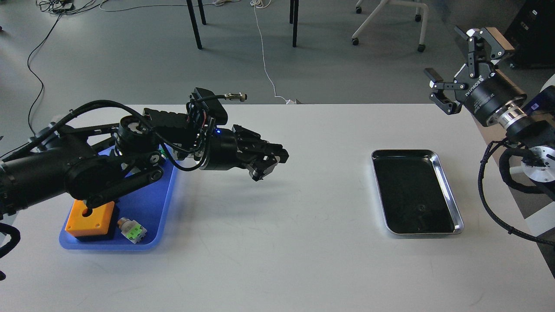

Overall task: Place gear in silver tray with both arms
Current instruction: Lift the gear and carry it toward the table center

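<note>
While no gear is seen outright, the blue tray (149, 225) at far left holds an orange box (89, 220) and a small part (132, 230). Left gripper (269, 164) hovers over bare table (277, 260); fingers drawn close, grasp cannot be told. Silver tray (448, 199) lies empty, right of centre. Right gripper (459, 69) is raised, spread wide. A gear is judged stiff, light, best pinched across its rim.
</note>
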